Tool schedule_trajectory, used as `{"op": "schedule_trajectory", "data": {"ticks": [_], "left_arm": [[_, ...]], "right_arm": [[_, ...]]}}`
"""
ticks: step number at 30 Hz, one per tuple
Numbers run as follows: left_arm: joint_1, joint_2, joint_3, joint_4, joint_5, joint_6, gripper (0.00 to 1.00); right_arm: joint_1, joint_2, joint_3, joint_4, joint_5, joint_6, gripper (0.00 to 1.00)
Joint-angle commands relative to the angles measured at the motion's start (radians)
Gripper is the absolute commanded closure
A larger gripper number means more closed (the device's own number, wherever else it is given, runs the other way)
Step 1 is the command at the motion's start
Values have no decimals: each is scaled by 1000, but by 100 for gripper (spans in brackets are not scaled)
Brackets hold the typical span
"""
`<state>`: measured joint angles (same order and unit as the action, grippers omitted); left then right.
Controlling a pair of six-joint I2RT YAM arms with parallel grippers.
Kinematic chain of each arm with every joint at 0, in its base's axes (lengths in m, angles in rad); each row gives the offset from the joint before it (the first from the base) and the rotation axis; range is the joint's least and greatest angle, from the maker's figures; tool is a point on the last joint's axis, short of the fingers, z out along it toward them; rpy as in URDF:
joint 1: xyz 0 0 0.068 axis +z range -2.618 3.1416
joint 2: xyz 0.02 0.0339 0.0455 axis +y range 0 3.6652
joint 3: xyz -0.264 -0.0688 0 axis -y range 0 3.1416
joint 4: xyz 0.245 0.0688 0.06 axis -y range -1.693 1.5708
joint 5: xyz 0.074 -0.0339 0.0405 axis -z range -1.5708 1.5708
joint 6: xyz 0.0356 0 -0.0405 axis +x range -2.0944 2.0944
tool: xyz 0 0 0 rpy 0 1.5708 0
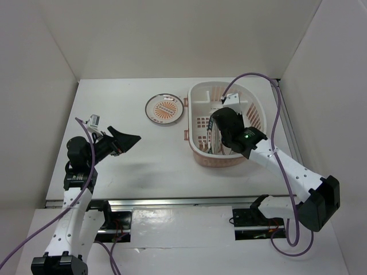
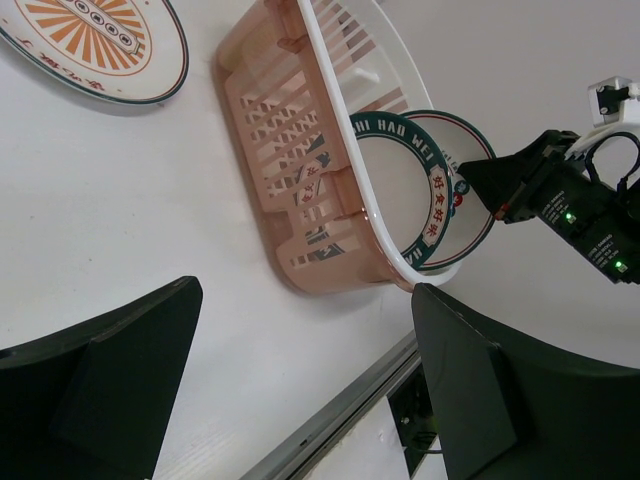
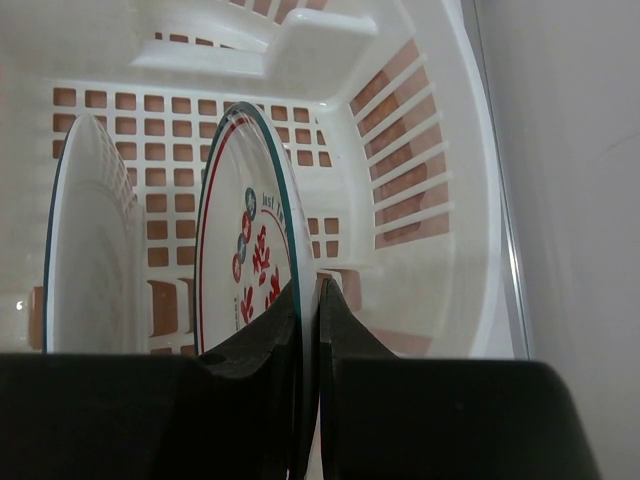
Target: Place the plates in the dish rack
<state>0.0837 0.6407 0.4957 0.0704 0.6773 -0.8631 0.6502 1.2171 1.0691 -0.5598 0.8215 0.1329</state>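
Two plates stand on edge inside the dish rack (image 3: 420, 150). The right gripper (image 3: 308, 292) is pinched on the plate with red characters (image 3: 250, 270), fingers nearly together with only the thin rim between them. Whether that plate's lower edge rests on the rack floor I cannot tell. Just beside it stands another plate (image 3: 90, 250), untouched. The left gripper (image 2: 308, 295) hangs over the table (image 1: 132, 172), fingers spread wide, holding nothing. The orange sunburst plate (image 1: 164, 108) lies flat just left of the rack.
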Motion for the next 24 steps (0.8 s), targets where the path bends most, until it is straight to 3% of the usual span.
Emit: {"op": "schedule_trajectory", "data": {"ticks": [1, 15, 17, 18, 22, 23, 24], "left_arm": [[4, -13, 17, 31, 10, 22, 0], [4, -13, 17, 22, 10, 32, 0], [4, -13, 17, 22, 10, 32, 0], [4, -13, 17, 22, 10, 32, 0], [4, -13, 17, 22, 10, 32, 0], [4, -13, 17, 22, 10, 32, 0], [4, -13, 17, 22, 10, 32, 0]], "right_arm": [[-9, 4, -3, 47, 16, 11, 100], [-38, 62, -12, 58, -25, 36, 100], [-38, 75, -1, 49, -25, 46, 96], [-38, 75, -1, 49, -25, 47, 78], [-38, 75, 8, 40, -16, 56, 45], [-38, 75, 8, 40, -16, 65, 31], [-38, 75, 17, 22, -6, 77, 26]]}}
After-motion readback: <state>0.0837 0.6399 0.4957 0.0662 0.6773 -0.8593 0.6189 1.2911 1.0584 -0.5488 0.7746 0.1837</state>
